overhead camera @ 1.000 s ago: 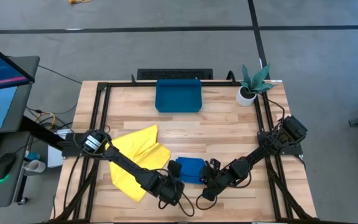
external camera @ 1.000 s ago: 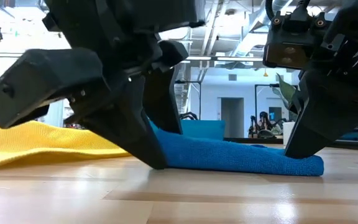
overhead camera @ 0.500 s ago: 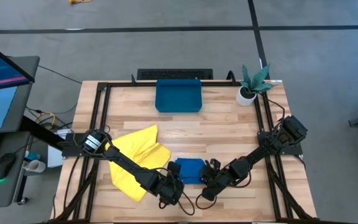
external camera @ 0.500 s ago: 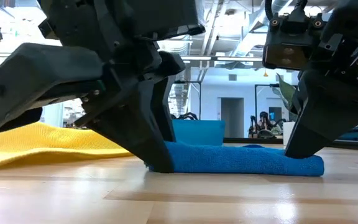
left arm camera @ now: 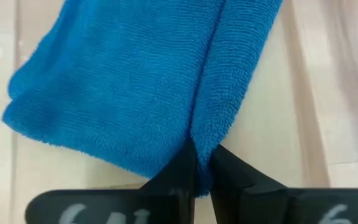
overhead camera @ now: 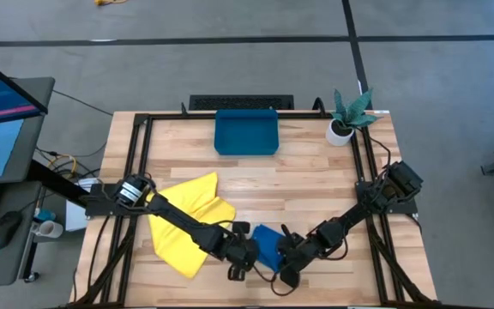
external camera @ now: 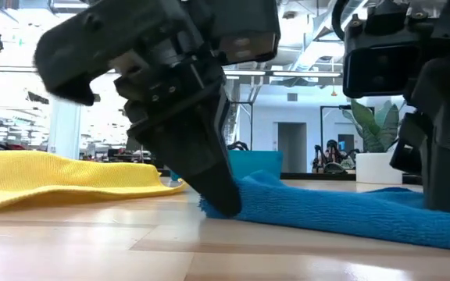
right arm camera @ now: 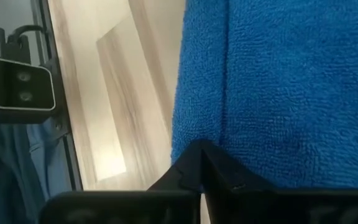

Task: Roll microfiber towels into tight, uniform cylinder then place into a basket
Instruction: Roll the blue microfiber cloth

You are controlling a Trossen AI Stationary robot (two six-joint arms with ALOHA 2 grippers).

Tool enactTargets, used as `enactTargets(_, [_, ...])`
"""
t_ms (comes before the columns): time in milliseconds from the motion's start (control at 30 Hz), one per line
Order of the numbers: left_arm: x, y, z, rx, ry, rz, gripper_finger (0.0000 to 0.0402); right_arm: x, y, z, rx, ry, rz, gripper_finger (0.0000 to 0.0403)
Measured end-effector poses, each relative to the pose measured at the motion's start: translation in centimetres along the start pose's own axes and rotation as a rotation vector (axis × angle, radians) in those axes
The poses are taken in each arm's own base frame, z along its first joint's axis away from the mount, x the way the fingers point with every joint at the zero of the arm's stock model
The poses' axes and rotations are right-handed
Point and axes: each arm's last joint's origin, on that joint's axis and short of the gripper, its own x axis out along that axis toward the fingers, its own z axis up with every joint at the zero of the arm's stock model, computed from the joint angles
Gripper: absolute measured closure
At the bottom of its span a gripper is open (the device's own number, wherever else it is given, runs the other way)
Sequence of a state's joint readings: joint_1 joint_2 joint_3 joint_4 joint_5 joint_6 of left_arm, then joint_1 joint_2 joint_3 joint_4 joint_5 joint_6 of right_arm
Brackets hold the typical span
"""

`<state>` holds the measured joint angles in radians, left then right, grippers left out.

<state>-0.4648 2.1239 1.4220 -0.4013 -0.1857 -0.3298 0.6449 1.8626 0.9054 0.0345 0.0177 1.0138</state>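
The blue towel (overhead camera: 268,245) lies folded in several layers on the table near its front edge, with both grippers at its near side. My left gripper (overhead camera: 240,259) is shut on the towel's near left end, and my right gripper (overhead camera: 283,268) is shut on its near right end. The yellow towel (overhead camera: 189,221) lies spread and rumpled on the table to the left, under my left arm. The dark teal basket (overhead camera: 247,132) stands at the table's far middle. My left gripper pinches a folded edge of the blue towel (left arm camera: 207,163) between its two shut fingers, at the towel's near left end. The fingers slant down from the far left. The towel rests on the table there. My right gripper pinches the blue towel's near right edge (right arm camera: 199,133) between its shut fingers, coming from the far right side. One layer or several, I cannot tell. In the low view the towel (external camera: 342,212) lies on the table in front of the fingers.
A small white pot with a green plant (overhead camera: 346,117) stands at the far right corner. Black frame rails (overhead camera: 141,146) run along the table's left, right and far sides. Bare wood (overhead camera: 316,176) lies between the towels and the basket.
My left gripper has shut on the blue towel's near left end and shifted slightly toward the table's near edge. My right gripper has drawn the towel toward the table's near edge; it has slid nearer and bunched narrower.
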Motion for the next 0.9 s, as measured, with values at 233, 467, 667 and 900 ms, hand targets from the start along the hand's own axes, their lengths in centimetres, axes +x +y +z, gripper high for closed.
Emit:
enactTargets(233, [0.2,1.2,0.5,-0.092,0.024,-0.087,0.0393,0.0,0.1,0.0,-0.001,0.007,0.013,0.032])
enactTargets(467, [0.4,2.2,0.8,-0.169,0.048,-0.149,0.0387,-1.9,0.6,0.0,-0.048,0.033,0.021,0.0302])
enactTargets(667, [0.6,3.1,1.1,-0.258,0.078,-0.212,0.0387,-5.7,2.0,-1.4,-0.218,-0.091,-0.088,0.0307])
enactTargets(900, [1.0,4.5,1.6,-0.348,0.111,-0.353,0.0386,-6.4,3.7,-4.0,-0.586,-0.254,-0.189,0.0308])
